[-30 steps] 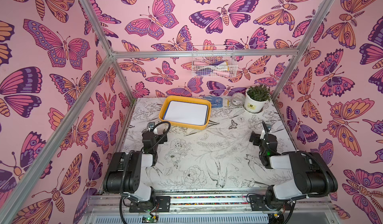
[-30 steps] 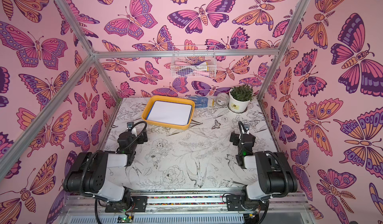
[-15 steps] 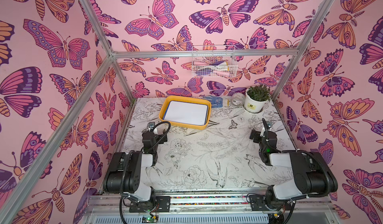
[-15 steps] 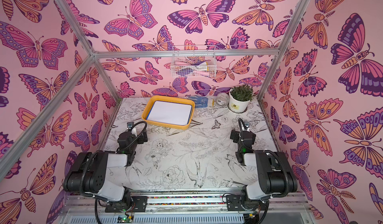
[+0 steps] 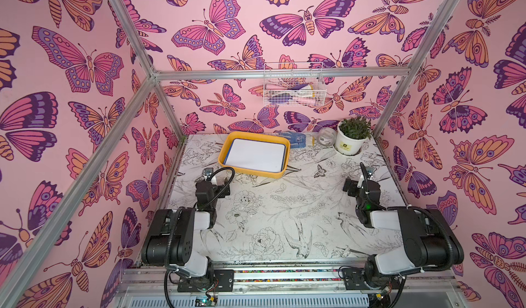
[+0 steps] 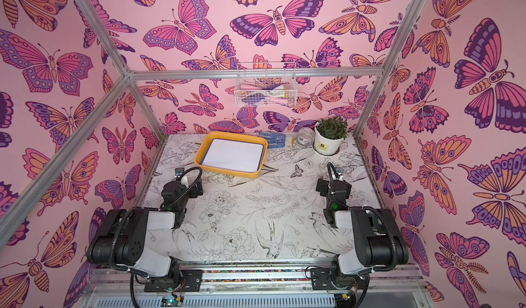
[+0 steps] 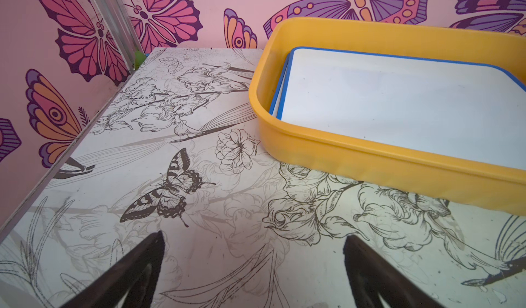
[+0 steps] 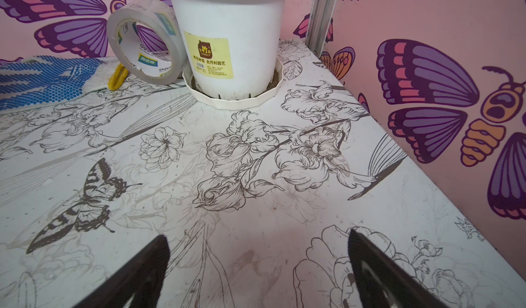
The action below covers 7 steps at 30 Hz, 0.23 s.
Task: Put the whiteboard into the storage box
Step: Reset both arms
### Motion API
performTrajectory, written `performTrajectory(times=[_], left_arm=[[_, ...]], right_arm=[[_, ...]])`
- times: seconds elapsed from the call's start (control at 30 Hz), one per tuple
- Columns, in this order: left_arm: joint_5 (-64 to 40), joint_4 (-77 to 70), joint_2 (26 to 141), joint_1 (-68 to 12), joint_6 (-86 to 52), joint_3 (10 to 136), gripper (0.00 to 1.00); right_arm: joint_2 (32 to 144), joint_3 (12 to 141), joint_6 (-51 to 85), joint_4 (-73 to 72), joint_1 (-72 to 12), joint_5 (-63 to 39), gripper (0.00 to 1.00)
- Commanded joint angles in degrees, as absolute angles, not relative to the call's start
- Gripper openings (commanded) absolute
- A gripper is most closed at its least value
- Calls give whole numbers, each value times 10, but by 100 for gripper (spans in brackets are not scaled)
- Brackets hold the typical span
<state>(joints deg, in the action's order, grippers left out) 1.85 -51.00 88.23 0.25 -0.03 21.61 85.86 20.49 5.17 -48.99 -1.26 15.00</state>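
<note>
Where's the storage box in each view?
In a top view: storage box, rear of table, left of centre.
In a top view: same spot.
Left wrist: ahead of left gripper, whiteboard inside.
Right wrist: absent.
Landmark: blue-dotted glove beside it in both top views, also in right wrist.

The whiteboard [image 5: 254,155] lies in the storage box [image 5: 250,173] at the back of the table [image 5: 284,207]. To its right sit a glove [image 5: 294,138], tape roll [image 5: 326,136] and plant pot [image 5: 348,144]; a basket [image 5: 293,88] hangs above.

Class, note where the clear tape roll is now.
In both top views the tape roll stands far right on the table, between the white plant pot and the blue-dotted glove.
</note>
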Motion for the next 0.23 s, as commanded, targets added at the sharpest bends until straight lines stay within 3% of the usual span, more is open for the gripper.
performTrajectory(times=[0.0, 0.2], left_arm=[[4, -514, 889, 7, 3, 216, 99], [5, -521, 888, 6, 5, 212, 100]], right_arm=[[860, 215, 60, -490, -16, 158, 100], [860, 215, 60, -491, -16, 158, 100]])
